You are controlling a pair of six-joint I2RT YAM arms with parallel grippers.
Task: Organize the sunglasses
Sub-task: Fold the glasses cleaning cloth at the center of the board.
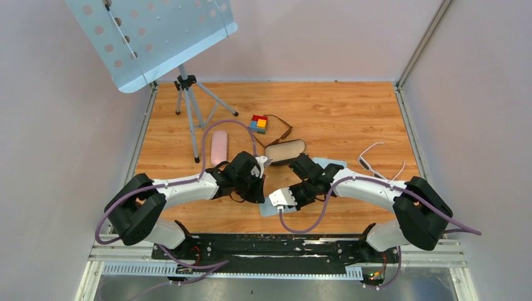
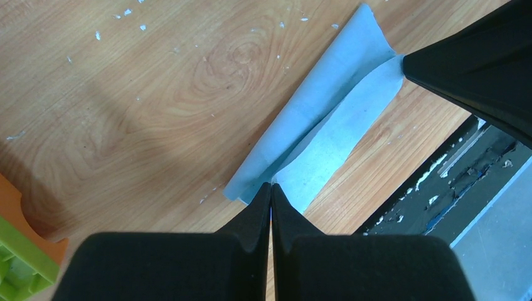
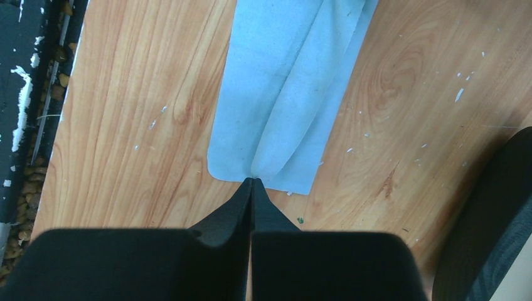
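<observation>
Neither of my grippers is on the sunglasses (image 1: 283,128). On the overhead feed they show as thin dark-brown lines on the table, beyond both grippers toward the far side. They run between a small coloured block (image 1: 258,123) and an open oblong case (image 1: 285,152), close against each. I cannot make out the lenses at this size, and neither wrist camera shows them.

Both arms meet at mid-table over a light-blue cloth (image 2: 326,138), partly folded on itself. The table (image 1: 351,106) is wood-grain, speckled with white flecks in the wrist views, with a black rail along its near edge. A pink case (image 1: 218,146) lies left of the open case. A white-framed pair of glasses (image 1: 375,164) lies well to the right. A perforated music stand (image 1: 157,37) on a tripod stands at the far left corner, and pale walls close in the sides.

The left gripper (image 2: 271,188) has its fingers pressed together, tips meeting on the cloth's edge, where a raised fold runs away from them. The right gripper (image 3: 252,183) is the same: fingers together, nipping the cloth's short edge where a ridge gathers into the tips. In the left wrist view a black body sits at the cloth's other end, upper right. An orange and green object pokes in at the lower left; I cannot tell what it is.
</observation>
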